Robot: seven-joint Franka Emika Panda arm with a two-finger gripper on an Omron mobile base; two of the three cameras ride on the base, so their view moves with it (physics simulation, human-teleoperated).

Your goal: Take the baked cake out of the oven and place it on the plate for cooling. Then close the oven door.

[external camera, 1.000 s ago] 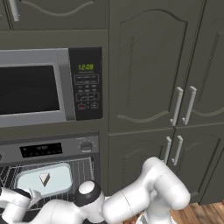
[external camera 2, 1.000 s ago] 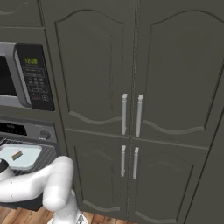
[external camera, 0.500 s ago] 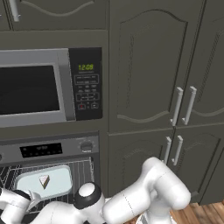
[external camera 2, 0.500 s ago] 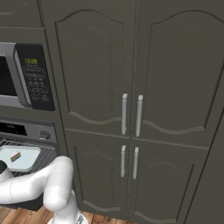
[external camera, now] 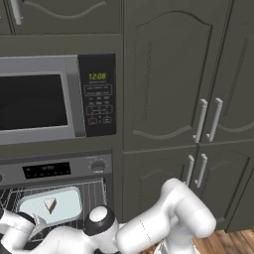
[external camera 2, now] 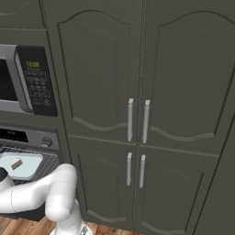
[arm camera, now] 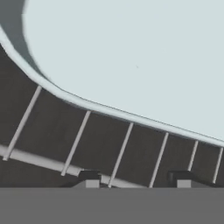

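Lying on a tray on the wire rack [arm camera: 83, 144] inside the oven [external camera: 59, 171], the baked cake [external camera: 49, 206] is faced across the tray's rounded edge by the gripper [arm camera: 136, 180], jaws parted and empty.

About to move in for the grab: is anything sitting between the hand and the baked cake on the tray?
Yes, the tray's rim and near part. In the hand view the tray lies just beyond the fingertips, with bare oven rack between them.
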